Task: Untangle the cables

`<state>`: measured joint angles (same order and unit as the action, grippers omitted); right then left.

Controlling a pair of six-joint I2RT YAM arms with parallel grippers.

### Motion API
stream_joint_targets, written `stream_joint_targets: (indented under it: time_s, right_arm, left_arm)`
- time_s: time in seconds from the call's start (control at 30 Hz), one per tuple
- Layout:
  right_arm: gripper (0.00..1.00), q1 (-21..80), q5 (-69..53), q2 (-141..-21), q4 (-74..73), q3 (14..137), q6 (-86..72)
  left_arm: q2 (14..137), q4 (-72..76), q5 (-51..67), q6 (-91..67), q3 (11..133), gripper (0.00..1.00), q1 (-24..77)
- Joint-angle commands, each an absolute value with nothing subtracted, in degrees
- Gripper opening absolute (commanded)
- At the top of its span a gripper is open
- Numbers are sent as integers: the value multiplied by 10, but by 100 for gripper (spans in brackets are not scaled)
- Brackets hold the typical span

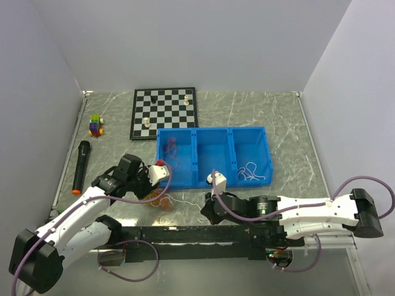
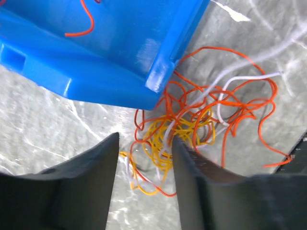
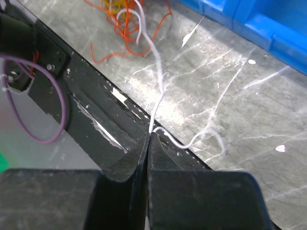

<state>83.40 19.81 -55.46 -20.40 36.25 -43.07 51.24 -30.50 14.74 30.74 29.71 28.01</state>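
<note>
Right gripper (image 3: pixel 148 143) jaws clamped on white cable (image 3: pixel 158 81) leading from tangle (image 2: pixel 192 124) beside blue bin (image 2: pixel 96 57). Left gripper (image 2: pixel 145 143) jaws half-wide astride tangle (nothing gripped). Bin holds few freed cables (image 1: pixel 250 172); bulk knotted, task judged early.

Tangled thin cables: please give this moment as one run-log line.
left gripper: open at orange-yellow-white tangle of thin wires | right gripper: shut on thin white cable

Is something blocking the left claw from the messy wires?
Nothing visible. The left gripper hangs open right over the cables. The corner of the blue bin sits beside them, not between.
</note>
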Motion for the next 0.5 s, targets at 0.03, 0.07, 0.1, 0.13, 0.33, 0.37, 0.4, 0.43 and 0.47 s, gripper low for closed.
stream_joint_targets:
  time_s: [0.03, 0.07, 0.1, 0.13, 0.33, 0.37, 0.4, 0.43, 0.47]
  right_arm:
    - [0, 838, 222, -548, -229, 348, -453]
    - [0, 840, 221, -553, -224, 347, -453]
    - [0, 841, 219, -556, -219, 346, -453]
    - [0, 843, 220, -557, -215, 345, -454]
    - [0, 846, 224, -561, -213, 350, -450]
    - [0, 846, 226, -560, -214, 352, -450]
    - [0, 846, 227, -559, -215, 351, -451]
    - [0, 846, 228, -558, -217, 349, -452]
    - [0, 846, 229, -556, -219, 349, -453]
  left_arm:
    - [515, -350, 185, 294, 347, 62, 277]
    - [514, -357, 196, 293, 354, 64, 277]
    - [514, -364, 202, 293, 361, 64, 277]
    - [513, -369, 207, 292, 368, 65, 277]
    - [532, -397, 250, 297, 404, 66, 276]
    - [537, -402, 258, 300, 408, 67, 277]
    - [544, -408, 264, 303, 410, 66, 277]
    - [548, -412, 269, 308, 410, 66, 277]
    - [551, -417, 272, 314, 409, 66, 277]
